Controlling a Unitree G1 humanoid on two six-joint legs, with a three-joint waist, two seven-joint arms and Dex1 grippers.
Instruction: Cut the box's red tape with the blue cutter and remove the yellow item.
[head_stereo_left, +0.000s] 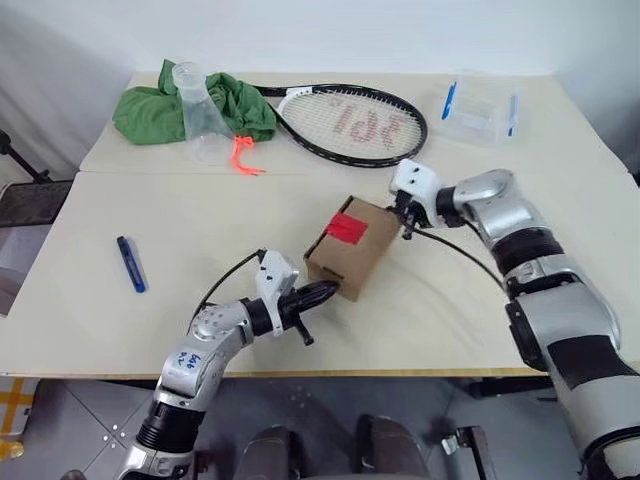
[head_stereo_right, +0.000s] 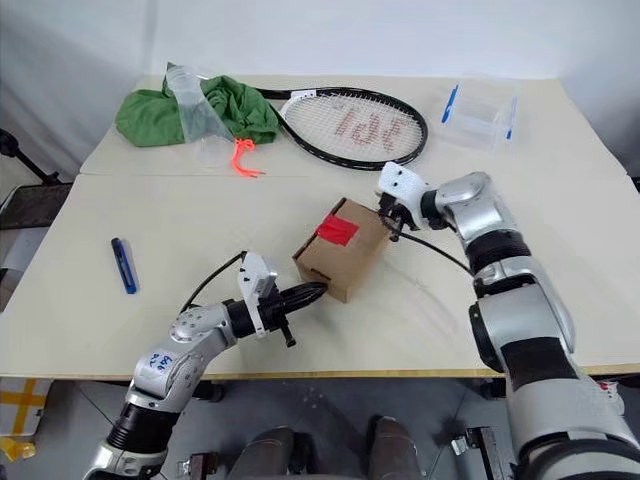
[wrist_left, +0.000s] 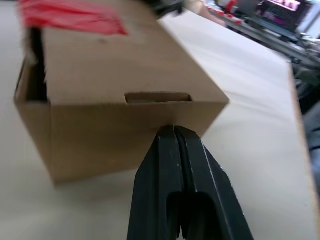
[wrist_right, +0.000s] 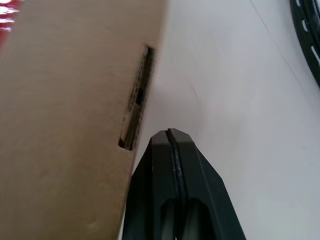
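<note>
Cream tabletop (head_stereo_left: 200, 230) holds the brown cardboard box (head_stereo_left: 345, 262) near its centre, the red tape (head_stereo_left: 348, 228) intact across the top flaps. At the box's 7 o'clock corner the left gripper (head_stereo_left: 328, 291) has its fingers pressed together, tips touching the cardboard. At 2 o'clock the right gripper (head_stereo_left: 404, 226), likewise closed on nothing, sits against the far end. The blue cutter (head_stereo_left: 131, 264) lies well apart at 9 o'clock. A tennis racket (head_stereo_left: 350, 122) rests at 12 o'clock.
</note>
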